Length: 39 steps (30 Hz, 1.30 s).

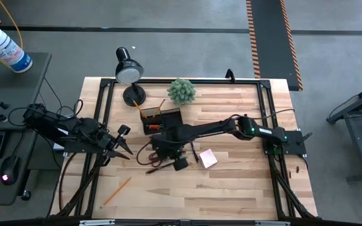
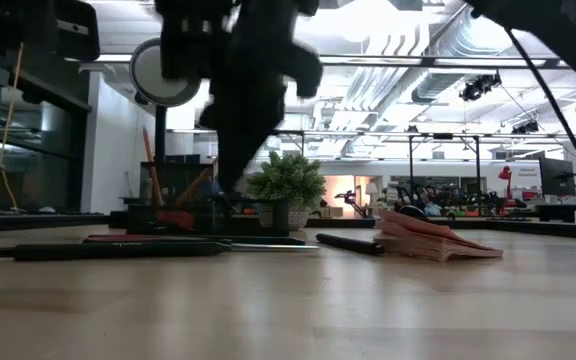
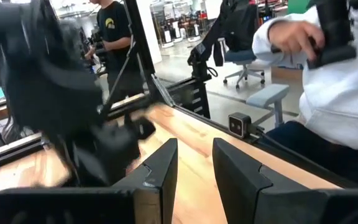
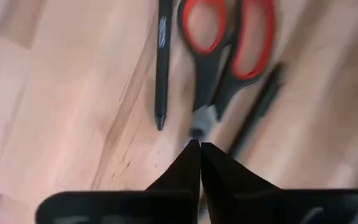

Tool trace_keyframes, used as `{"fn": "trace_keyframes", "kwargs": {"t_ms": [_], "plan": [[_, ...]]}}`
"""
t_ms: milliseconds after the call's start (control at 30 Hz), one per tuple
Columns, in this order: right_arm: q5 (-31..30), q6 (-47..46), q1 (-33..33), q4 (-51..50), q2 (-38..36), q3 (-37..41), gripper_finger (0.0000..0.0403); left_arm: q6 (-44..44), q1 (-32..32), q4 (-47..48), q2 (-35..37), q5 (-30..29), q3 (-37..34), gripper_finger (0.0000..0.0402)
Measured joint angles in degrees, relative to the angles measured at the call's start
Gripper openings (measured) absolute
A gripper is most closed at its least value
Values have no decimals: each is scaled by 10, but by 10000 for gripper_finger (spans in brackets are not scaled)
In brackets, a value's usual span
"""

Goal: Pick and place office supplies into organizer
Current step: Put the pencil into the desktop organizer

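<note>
Scissors (image 4: pixel 219 56) just ahead of the clenched right end effector (image 4: pixel 199 152), pivot at its tips.

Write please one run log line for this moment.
right gripper: shut and empty above the scissors' pivot | left gripper: idle at table's left edge | pen: beside scissors on table

Two dark, almost black robot arms are built from slim tube segments joined by chunkier blocks. The right arm (image 1: pixel 231 127) carries small green lights near its base end, and black cables loop from both arm bases. The left gripper (image 3: pixel 194 180) has two flat, wedge-shaped black fingers with squared, angular edges. The right gripper (image 4: pixel 199 152) has matte black fingers tapering to sharp points above a broad black crossbar.
</note>
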<state>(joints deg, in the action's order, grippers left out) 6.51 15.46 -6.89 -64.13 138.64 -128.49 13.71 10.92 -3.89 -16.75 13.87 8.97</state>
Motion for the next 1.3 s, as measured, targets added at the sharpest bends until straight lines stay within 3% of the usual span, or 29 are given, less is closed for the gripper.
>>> {"fn": "trace_keyframes", "kwargs": {"t_ms": [167,467,567,700,800,900,1000,1100,1300], "plan": [[-57,-20,-15,-33,-55,0,2,-3,0,7,0,-15,0,90],[-230,-170,-71,-143,-130,0,2,-45,0,11,-14,-86,0,90],[-278,-206,-97,-157,-135,0,1,-72,0,9,-35,-122,0,90],[-336,-255,-128,-172,-135,5,1,-104,0,6,-84,-127,0,90],[-383,-301,-150,-178,-146,59,2,-138,0,-3,-127,-144,0,90],[-426,-365,-168,-161,-182,165,1,-157,0,-36,-167,-150,1,90],[-444,-410,-180,-68,-240,309,2,-160,0,-39,-205,-161,30,90],[-429,-414,-179,98,-303,455,1,-175,0,-31,-252,-198,59,90],[-395,-310,-153,462,-389,670,1,-189,0,54,-368,-239,139,90]]}}
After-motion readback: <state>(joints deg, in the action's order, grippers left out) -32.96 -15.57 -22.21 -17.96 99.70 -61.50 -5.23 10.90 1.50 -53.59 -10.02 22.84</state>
